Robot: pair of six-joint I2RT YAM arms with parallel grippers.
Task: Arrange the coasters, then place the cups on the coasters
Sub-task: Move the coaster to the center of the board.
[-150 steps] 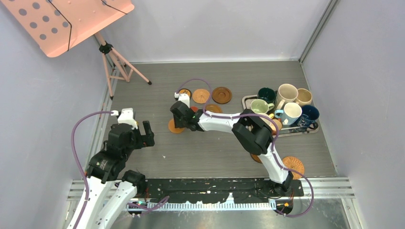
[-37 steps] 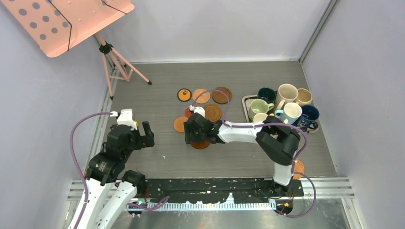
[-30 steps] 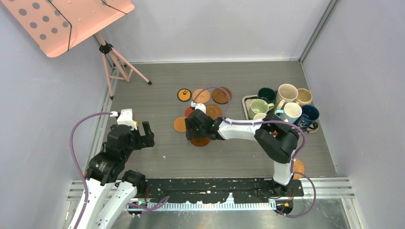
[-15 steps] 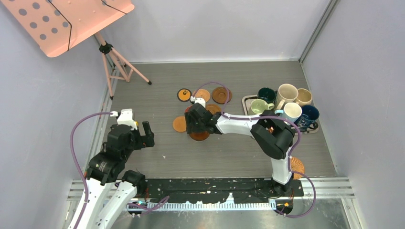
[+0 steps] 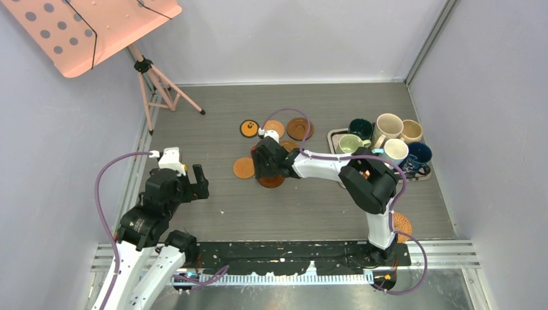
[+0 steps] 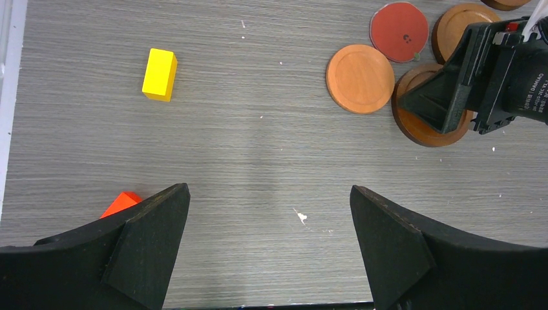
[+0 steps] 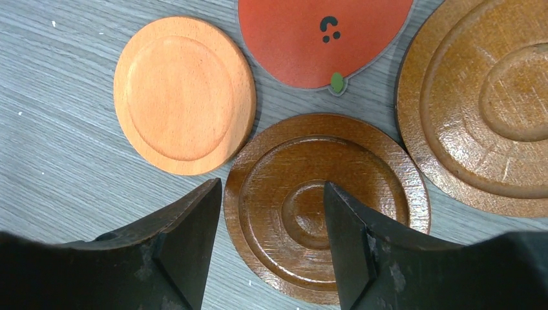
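Hovering low over the middle of the counter (image 5: 213, 123), the right gripper (image 7: 271, 194) has its jaws partly apart with nothing clamped between them. Under them, at the lower centre of the right wrist view, a dark brown ringed coaster (image 7: 291, 187) lies flat. One jaw sits at its left rim and the other crosses its middle; whether either touches it I cannot tell.

A plain orange-tan coaster (image 7: 184, 93) lies just to its upper left. A red coaster (image 7: 323, 39) sits above it, and a larger dark brown coaster (image 7: 491, 103) fills the upper right.

In the top view, a black-and-orange coaster (image 5: 249, 128) and two more discs form a row above the gripper. A woven wicker coaster (image 5: 400, 225) lies at lower right, partly behind the right arm.

The cups stand grouped on a metal tray (image 5: 334, 134) at right, well apart from the coasters: dark green (image 5: 360, 127), cream (image 5: 389, 124), beige (image 5: 411, 130), pale green (image 5: 349, 143), white-blue (image 5: 395, 152) and navy (image 5: 419, 155).

The left gripper (image 6: 269, 190) hangs at the left with jaws wide apart and nothing between them, above bare counter. A yellow block (image 6: 159, 74) lies at the upper left of its view.
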